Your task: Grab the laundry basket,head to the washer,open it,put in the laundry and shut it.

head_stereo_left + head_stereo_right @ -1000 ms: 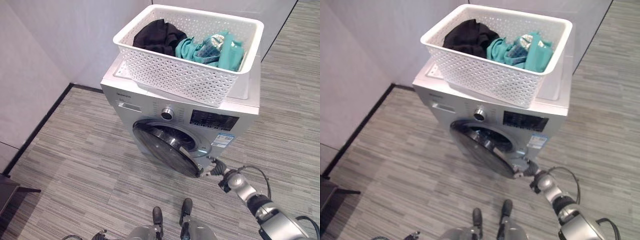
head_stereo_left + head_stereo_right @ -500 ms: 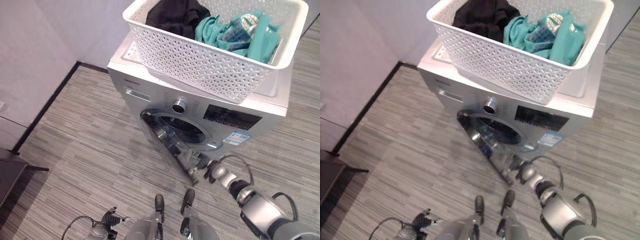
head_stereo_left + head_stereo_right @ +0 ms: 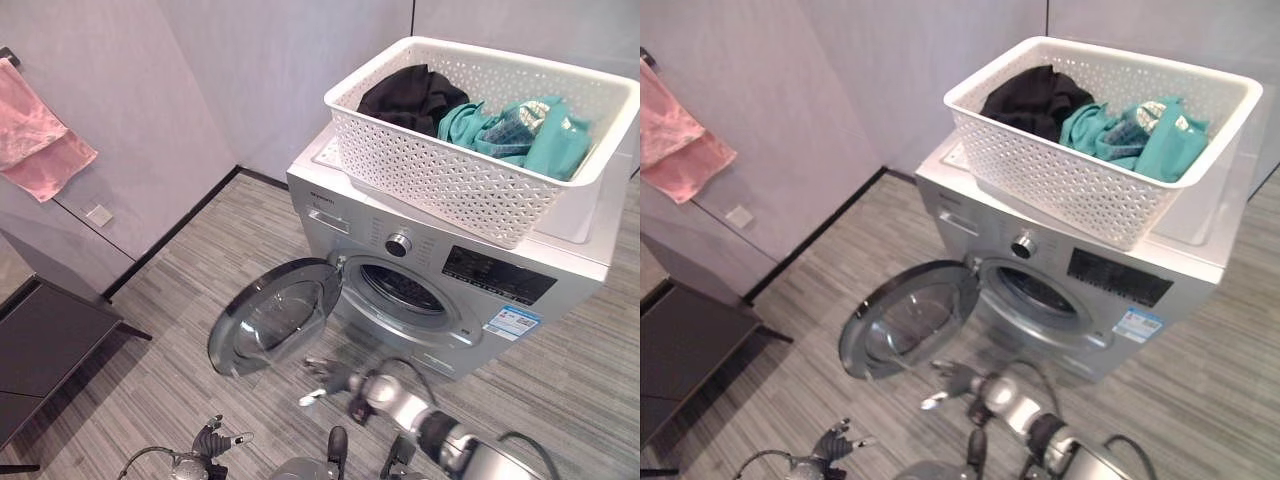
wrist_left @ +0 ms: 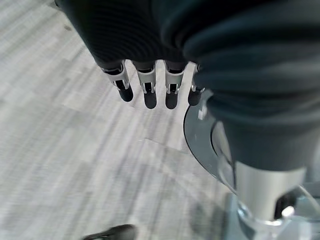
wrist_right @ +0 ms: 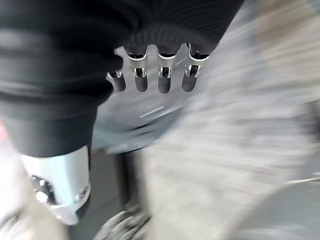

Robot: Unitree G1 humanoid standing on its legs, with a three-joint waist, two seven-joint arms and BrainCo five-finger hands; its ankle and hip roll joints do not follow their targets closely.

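The white lattice laundry basket (image 3: 440,175) stands on top of the silver washer (image 3: 480,300). A black garment (image 3: 410,95) and teal clothes (image 3: 520,130) lie in it. The washer's round glass door (image 3: 275,315) hangs wide open, swung out to the left, and the drum opening (image 3: 405,290) is bare. Just below the door's lower edge, my right hand (image 3: 328,375) is open with straight fingers (image 5: 150,80), touching nothing. My left hand (image 3: 212,441) hangs low over the floor, its fingers (image 4: 147,90) relaxed and empty.
A pink towel (image 3: 40,140) hangs on the left wall above a wall socket (image 3: 98,214). A dark low bench (image 3: 50,350) stands at the left. Grey walls close in behind and left of the washer. Striped grey floor (image 3: 200,250) lies in front.
The washer door has swung from part open to wide open on the left. My right hand has come off the door's edge and moved left beneath it. The camera has shifted.
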